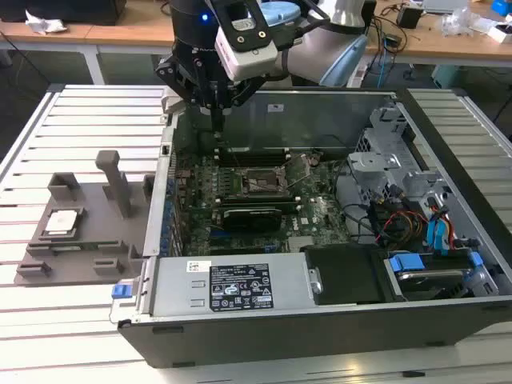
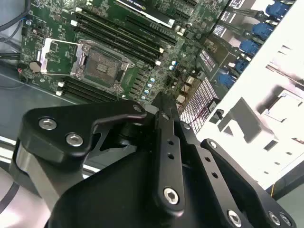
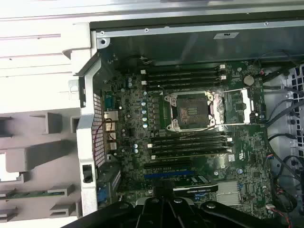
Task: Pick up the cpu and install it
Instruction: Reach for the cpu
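Note:
The cpu (image 1: pixel 62 222), a small square chip with a silvery top, lies flat in a recess of the grey fixture (image 1: pixel 104 240) at the exterior view's left, outside the computer case. My gripper (image 1: pixel 216 118) hangs well away from it, above the far left part of the motherboard inside the case. Its black fingers (image 2: pixel 164 137) meet at the tip with nothing between them. The open cpu socket (image 1: pixel 262 184) sits mid-board with its metal frame lifted, and shows in both wrist views (image 2: pixel 101 64) (image 3: pixel 192 110). The socket bed looks bare.
The open computer case (image 1: pixel 240 316) lies on a slatted white table (image 1: pixel 48 312). Memory slots (image 3: pixel 185 76) flank the socket. A drive cage, cables and blue connectors (image 1: pixel 436 232) crowd the exterior view's right. Upright posts (image 1: pixel 116 180) rise from the fixture near the case wall.

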Motion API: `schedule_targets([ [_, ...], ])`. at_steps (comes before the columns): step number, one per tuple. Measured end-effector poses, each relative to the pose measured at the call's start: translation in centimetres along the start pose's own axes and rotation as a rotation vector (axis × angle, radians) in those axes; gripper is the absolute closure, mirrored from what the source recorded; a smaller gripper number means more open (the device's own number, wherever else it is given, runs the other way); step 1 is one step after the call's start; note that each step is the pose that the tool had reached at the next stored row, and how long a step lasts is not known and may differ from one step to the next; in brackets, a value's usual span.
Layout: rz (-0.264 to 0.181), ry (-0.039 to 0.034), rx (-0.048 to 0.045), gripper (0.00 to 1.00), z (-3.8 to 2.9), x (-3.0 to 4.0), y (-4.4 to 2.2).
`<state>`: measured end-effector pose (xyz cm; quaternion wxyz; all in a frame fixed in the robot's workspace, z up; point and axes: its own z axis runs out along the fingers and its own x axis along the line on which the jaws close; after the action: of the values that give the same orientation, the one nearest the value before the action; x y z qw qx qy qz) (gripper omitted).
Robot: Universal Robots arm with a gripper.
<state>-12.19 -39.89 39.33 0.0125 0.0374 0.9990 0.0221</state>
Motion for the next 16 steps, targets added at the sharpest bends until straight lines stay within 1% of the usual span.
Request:
schedule_targets([
  [4,0.000,0.0001,0.0000,0.89,0.00,0.13,-0.01],
  [11,0.000,0.0000,0.0000,0.89,-0.01,0.80,-0.06],
  [16,0.000,0.0001,0.0001,0.89,-0.02,1.06,-0.08],
])
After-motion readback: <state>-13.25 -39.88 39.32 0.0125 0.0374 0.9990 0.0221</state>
